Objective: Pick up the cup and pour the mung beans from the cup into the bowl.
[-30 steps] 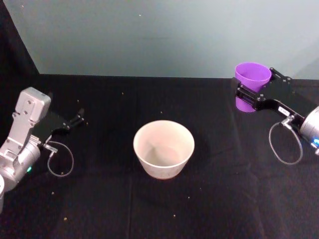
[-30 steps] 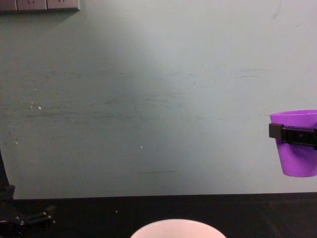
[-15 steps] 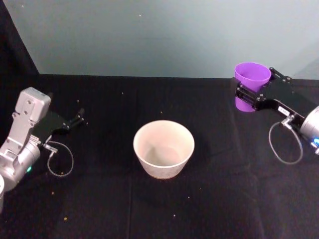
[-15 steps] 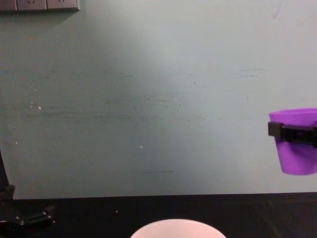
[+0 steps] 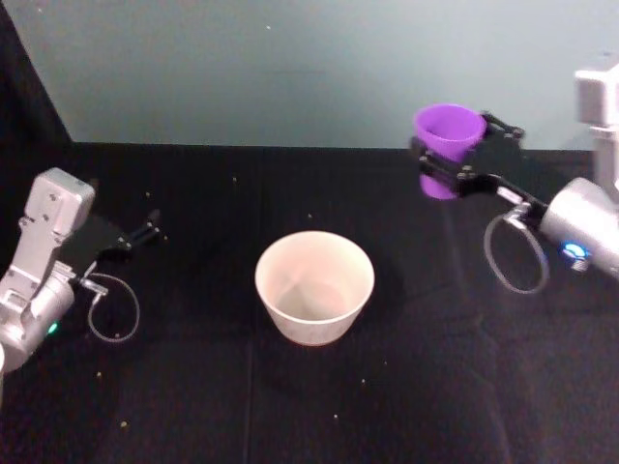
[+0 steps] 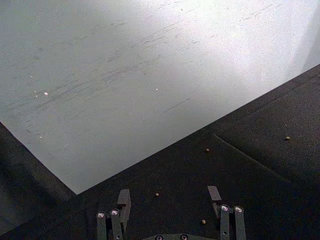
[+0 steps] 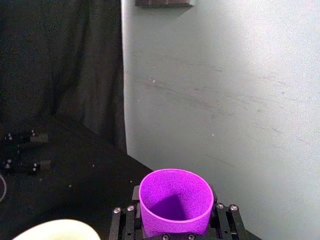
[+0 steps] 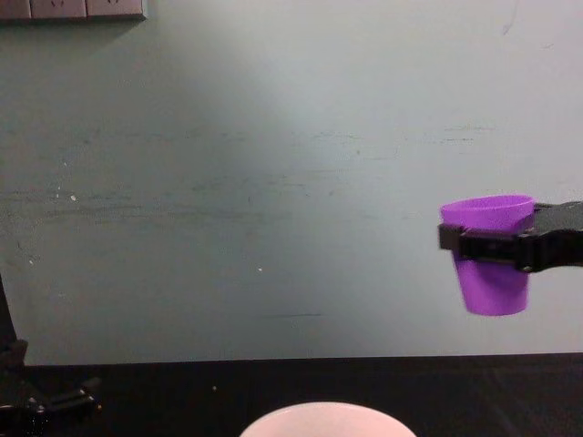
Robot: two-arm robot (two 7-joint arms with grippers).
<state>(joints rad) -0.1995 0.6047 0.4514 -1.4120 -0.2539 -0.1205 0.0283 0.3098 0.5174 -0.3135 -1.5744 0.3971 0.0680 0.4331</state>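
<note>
Right gripper (image 5: pixel 447 157): fingers closed on the cup (image 5: pixel 450 129), one black finger on each side of its wall, just under the rim. In the chest view the fingers form a dark band (image 8: pixel 487 244) across the upper part of the cup (image 8: pixel 492 289).

Cup: upright, rim level, held clear of the black cloth (image 5: pixel 193 387) and seen against the pale wall (image 8: pixel 273 182) in the chest view. It sits right of and behind the bowl (image 5: pixel 290 319), apart from it and not over it. The right wrist view looks into the cup (image 7: pixel 175 200) and shows purple inner wall. Whether it holds mung beans, I cannot tell.

Bowl: stands on the cloth at table centre, mouth up, interior pale. Its rim (image 8: pixel 328 414) shows at the bottom edge of the chest view.

Left gripper (image 5: pixel 150 232): low at the left side of the table, well apart from the bowl. Its fingers (image 6: pixel 123 202) are spread wide with nothing between them.

A few stray grains (image 6: pixel 157 194) lie on the cloth.
</note>
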